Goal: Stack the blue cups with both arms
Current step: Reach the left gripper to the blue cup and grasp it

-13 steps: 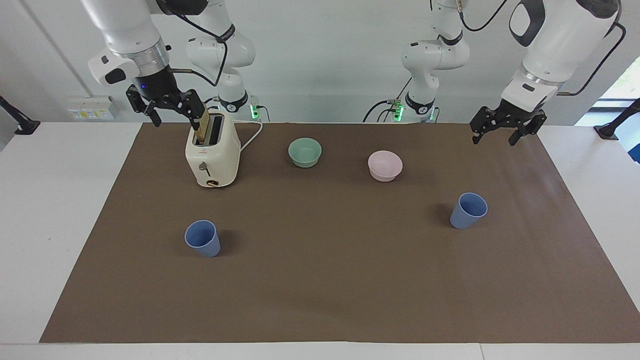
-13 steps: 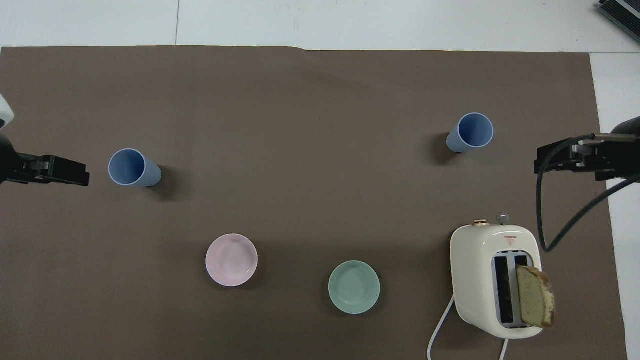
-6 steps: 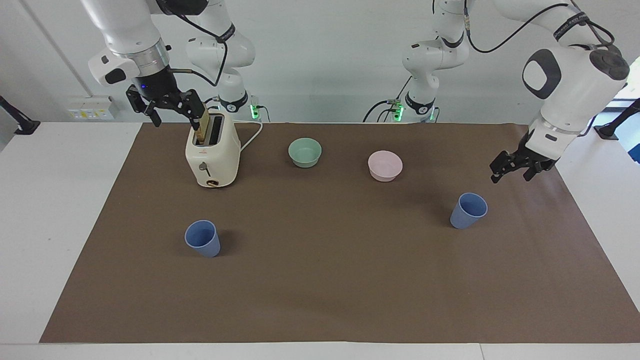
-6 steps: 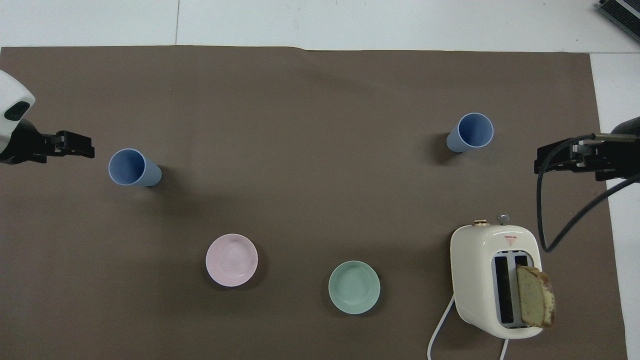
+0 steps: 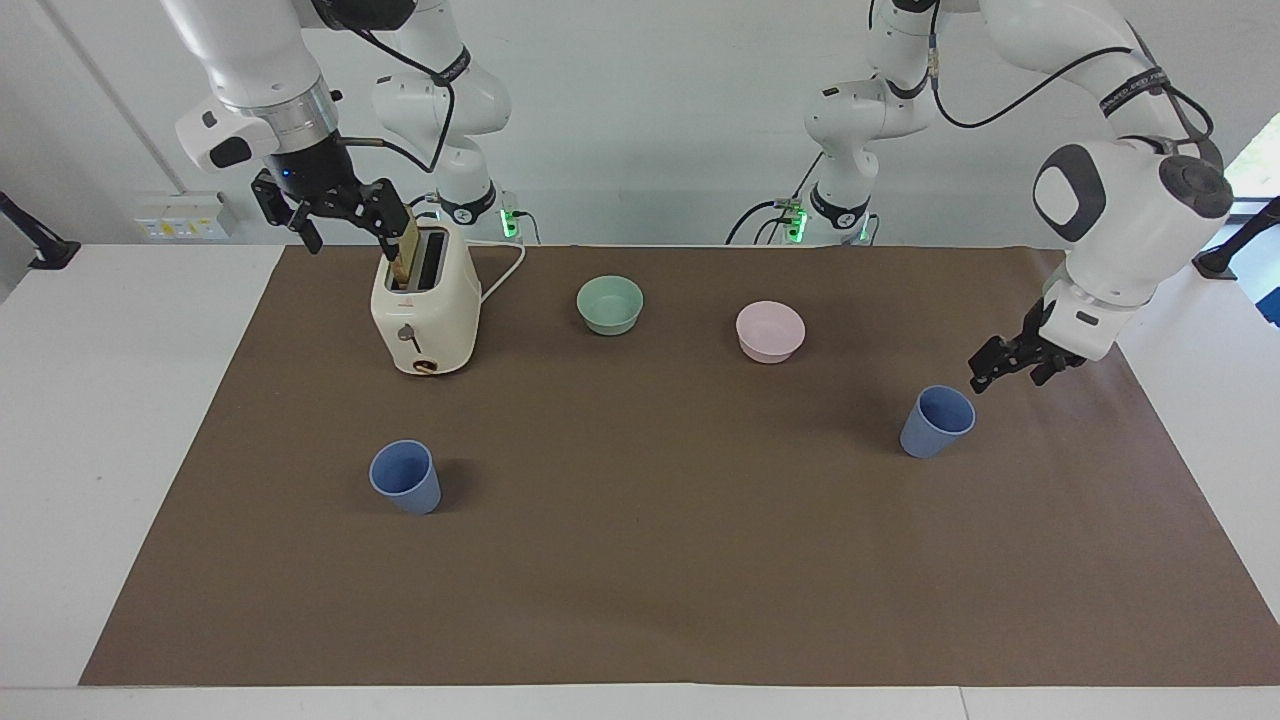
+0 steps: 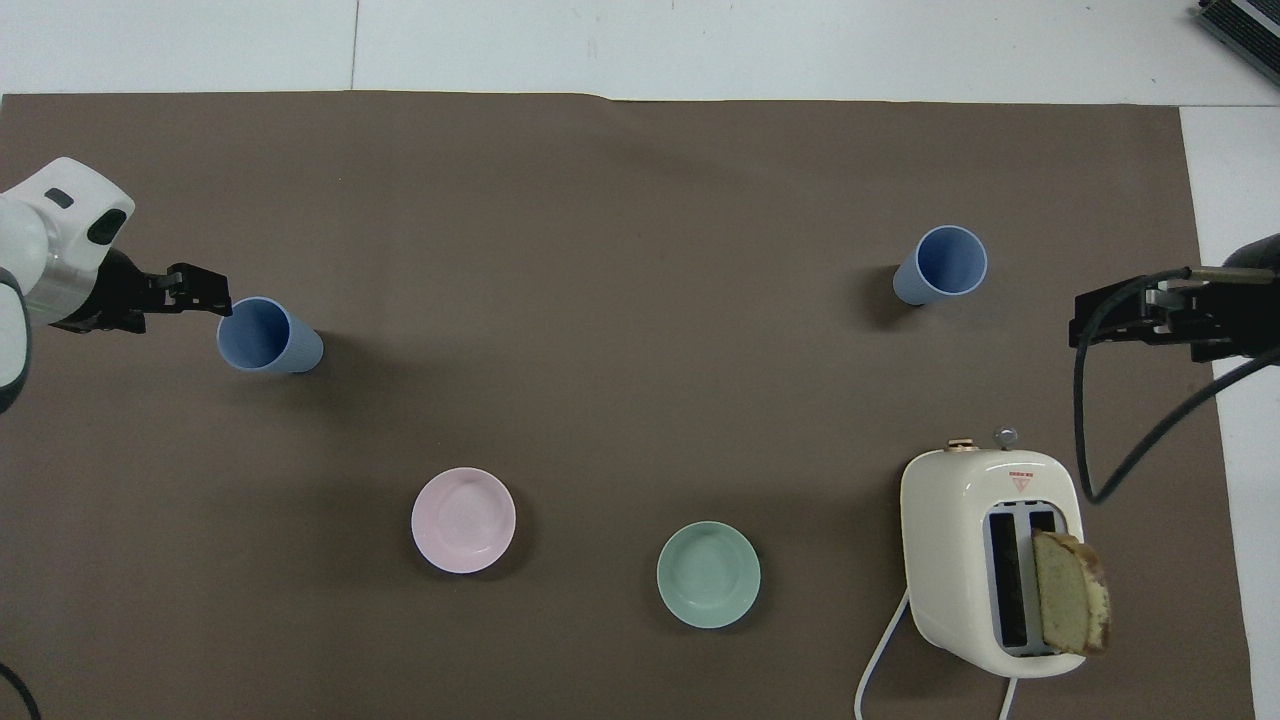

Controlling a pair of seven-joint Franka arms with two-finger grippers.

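One blue cup stands upright toward the left arm's end of the table; it also shows in the overhead view. The other blue cup stands upright toward the right arm's end, also in the overhead view. My left gripper is low, just beside the rim of the first cup and not touching it, fingers apart and empty; it also shows in the overhead view. My right gripper waits open and empty, raised by the toaster; it also shows in the overhead view.
A cream toaster with a bread slice in one slot stands near the right arm's base, its cord trailing. A pale green bowl and a pale pink bowl sit nearer the robots than the cups, on the brown mat.
My left arm has swung down and away from the robots, bringing its gripper from high over the mat's edge to just beside the cup. The right arm and both cups have not moved.
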